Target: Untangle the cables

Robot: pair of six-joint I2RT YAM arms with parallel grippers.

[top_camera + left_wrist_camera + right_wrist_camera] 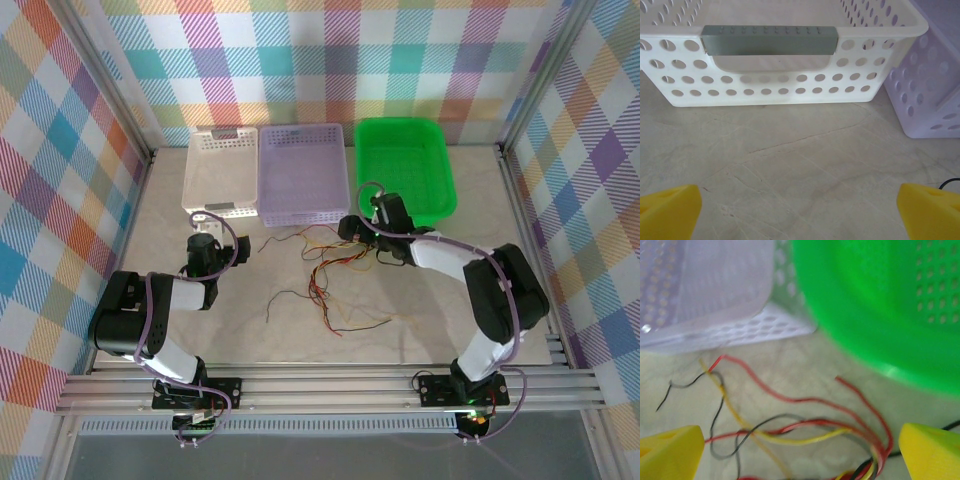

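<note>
Yellow fingertips (670, 210) fill the bottom corners of the left wrist view, set far apart. The left pincer (800, 215) is spread wide over the bare, pale marbled surface (800, 150). Straight ahead of it, across the upper part of that frame, stands the white basket (770, 85), its perforated wall and grey handle (767, 41) facing the camera. The lilac basket (930, 90) stands just beside it at the right edge.

In the right wrist view the right pincer (800, 455) is also spread, with its yellow tips in the lower corners. The cables (790, 427) lie loose on the surface between and ahead of them. These are thin red, yellow and black strands that cross one another and bunch together at the lower right. One red strand arcs up toward the blurred green basket (865, 305) in the upper right, and the lilac basket (715, 290) sits in the upper left. I cannot tell whether either tip touches a strand.

From above, the three baskets line up along the far edge: white (222, 135), lilac (305, 130), green (447, 170). The cables (325, 270) sprawl in the middle of the frame, below the lilac basket. The right pincer (352, 228) is at the tangle's upper right end. The left pincer (205, 228) points at the white basket, well apart from the tangle.
</note>
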